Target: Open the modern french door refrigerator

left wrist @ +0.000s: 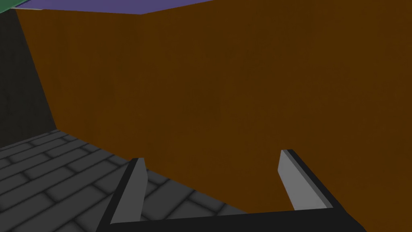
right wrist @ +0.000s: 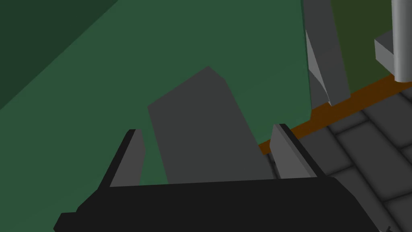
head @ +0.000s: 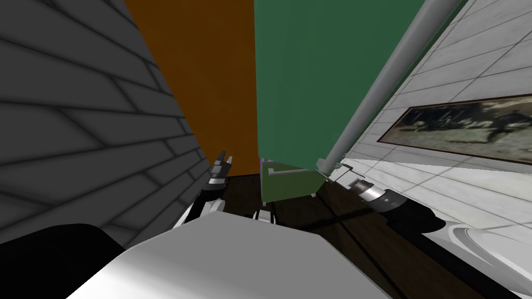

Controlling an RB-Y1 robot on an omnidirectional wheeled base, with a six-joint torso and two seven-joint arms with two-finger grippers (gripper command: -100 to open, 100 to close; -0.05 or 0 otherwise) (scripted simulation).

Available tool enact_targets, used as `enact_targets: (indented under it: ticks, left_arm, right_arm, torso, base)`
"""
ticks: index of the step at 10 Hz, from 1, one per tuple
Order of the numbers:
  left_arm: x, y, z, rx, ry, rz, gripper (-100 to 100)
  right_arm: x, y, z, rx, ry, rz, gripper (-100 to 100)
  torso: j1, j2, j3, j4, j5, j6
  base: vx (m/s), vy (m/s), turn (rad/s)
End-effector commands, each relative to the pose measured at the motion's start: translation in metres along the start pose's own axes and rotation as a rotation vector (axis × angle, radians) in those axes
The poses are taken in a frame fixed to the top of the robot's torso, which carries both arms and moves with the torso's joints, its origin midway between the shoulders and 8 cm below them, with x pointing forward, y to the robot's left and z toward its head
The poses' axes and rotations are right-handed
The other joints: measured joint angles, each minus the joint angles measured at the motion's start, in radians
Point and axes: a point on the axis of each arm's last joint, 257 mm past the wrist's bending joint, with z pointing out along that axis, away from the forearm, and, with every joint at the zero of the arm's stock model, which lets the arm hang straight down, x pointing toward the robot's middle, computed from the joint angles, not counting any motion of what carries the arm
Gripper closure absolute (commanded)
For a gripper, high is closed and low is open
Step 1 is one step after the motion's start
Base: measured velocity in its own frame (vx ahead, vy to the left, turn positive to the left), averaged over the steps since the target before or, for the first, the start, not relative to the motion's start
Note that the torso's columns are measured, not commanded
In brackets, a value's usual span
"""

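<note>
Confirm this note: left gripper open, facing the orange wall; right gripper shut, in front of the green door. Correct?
Not quite. The right gripper is open, not shut: the right wrist view shows its fingers standing apart in front of the green door. The rest holds: the left gripper is open, facing the orange wall.

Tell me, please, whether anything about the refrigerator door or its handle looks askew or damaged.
Nothing stands out: the green refrigerator door looks intact, its long grey handle straight; the tilt is the camera's. The left hand and right hand are open.
</note>
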Motion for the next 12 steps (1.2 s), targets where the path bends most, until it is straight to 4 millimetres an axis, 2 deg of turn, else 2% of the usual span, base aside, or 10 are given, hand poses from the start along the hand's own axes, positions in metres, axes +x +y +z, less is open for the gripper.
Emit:
enact_targets:
  ticks: [1,5,6,7,9,12]
  left_arm:
    - [0.0,0.0,0.0,0.0,0.0,0.0,0]
    - [0.0,0.0,0.0,0.0,0.0,0.0,0]
    - [0.0,0.0,0.0,0.0,0.0,0.0,0]
    - [0.0,0.0,0.0,0.0,0.0,0.0,0]
    - [0.0,0.0,0.0,0.0,0.0,0.0,0]
    - [0.0,0.0,0.0,0.0,0.0,0.0,0]
  right_arm:
    - [0.011,-0.009,-0.004,0.021,0.037,-0.003,100]
    - [0.03,-0.028,-0.012,0.063,0.093,-0.01,100]
    - [0.029,-0.021,-0.01,0.046,0.086,-0.001,100]
    - [0.042,-0.029,-0.016,0.07,0.122,-0.001,100]
    - [0.052,-0.038,-0.022,0.093,0.15,-0.006,100]
    - [0.066,-0.051,-0.03,0.128,0.192,-0.013,100]
  torso:
    - [-0.001,0.0,-0.001,0.001,0.001,-0.001]
    - [-0.002,-0.003,-0.004,0.003,0.003,0.001]
    - [-0.002,-0.003,-0.004,0.004,0.004,0.0]
    - [-0.005,-0.005,-0.005,0.003,0.003,-0.002]
    - [0.0,-0.001,-0.001,0.001,0.001,0.002]
    - [0.0,-0.007,-0.006,0.001,0.004,-0.003]
  base:
    - [-0.109,0.198,-0.118]
    - [-0.089,0.194,-0.119]
    - [-0.039,0.088,-0.049]
    - [-0.052,0.159,-0.122]
    - [-0.067,0.253,-0.157]
    - [-0.058,0.234,-0.108]
